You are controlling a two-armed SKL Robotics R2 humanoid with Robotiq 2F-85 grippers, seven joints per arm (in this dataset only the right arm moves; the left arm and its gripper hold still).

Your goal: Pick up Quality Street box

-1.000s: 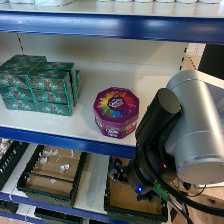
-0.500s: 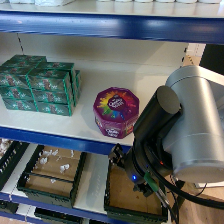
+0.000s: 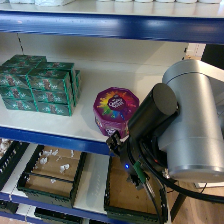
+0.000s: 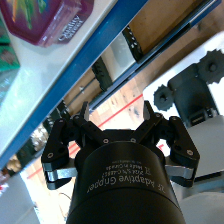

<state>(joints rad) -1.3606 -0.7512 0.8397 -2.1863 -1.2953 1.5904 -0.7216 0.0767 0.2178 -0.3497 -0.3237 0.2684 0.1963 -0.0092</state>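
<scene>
The Quality Street box [image 3: 116,107] is a purple octagonal tub with a rainbow lid. It stands on the white shelf, right of the middle. In the right wrist view only a corner of the Quality Street box [image 4: 45,17] shows, above the blue shelf edge. My right gripper [image 3: 114,143] hangs just below and in front of the shelf's blue front edge, under the tub and apart from it. In the wrist view the gripper [image 4: 117,116] is open, with nothing between its fingers.
Stacked green rectangular boxes [image 3: 40,85] fill the left of the shelf. The blue shelf edge [image 3: 50,136] runs in front, and another blue shelf [image 3: 100,25] is overhead. Black crates [image 3: 50,172] with small items sit on the level below.
My right arm has risen and shifted left, bringing the gripper from beside the lower crates to just under the shelf edge below the tub. The tub has not moved.
</scene>
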